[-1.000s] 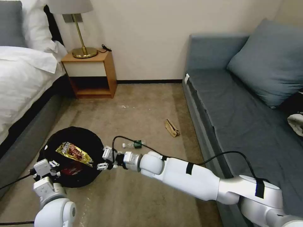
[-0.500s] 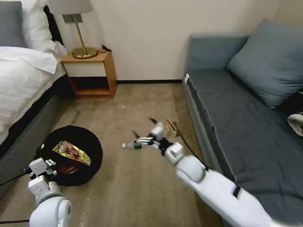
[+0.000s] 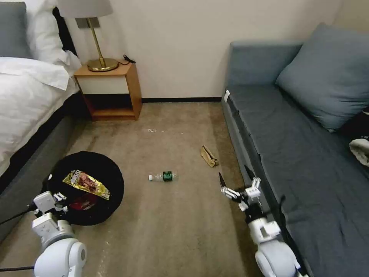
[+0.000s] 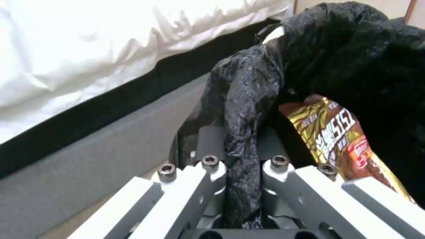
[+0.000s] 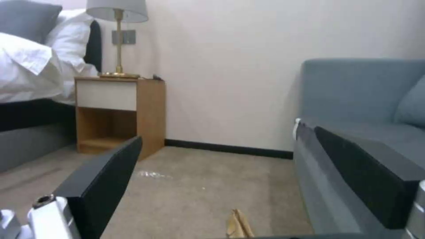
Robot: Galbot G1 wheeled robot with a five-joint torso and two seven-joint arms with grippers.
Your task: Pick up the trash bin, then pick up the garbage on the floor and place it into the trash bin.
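The left tool (image 4: 241, 186) is clamped on the bag-lined rim of the bin (image 3: 111, 173) at near left, a wrapper (image 3: 85, 184) inside. The right tool (image 3: 237, 184) hangs spread apart by the sofa (image 3: 300, 154). The bottle (image 3: 163, 176) lies mid-floor, probably light, smooth and prone to roll: best gripped across its middle. The paper scrap (image 3: 209, 156) beyond looks soft.

A bedroom: white-sheeted bed (image 3: 27, 96); lamp (image 3: 86, 23) on bedside table (image 3: 111, 90); grey sofa (image 3: 307, 146).

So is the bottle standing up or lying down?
Lying down. The bottle rests on its side on the carpet, white cap toward the bin, apart from the right pincer.
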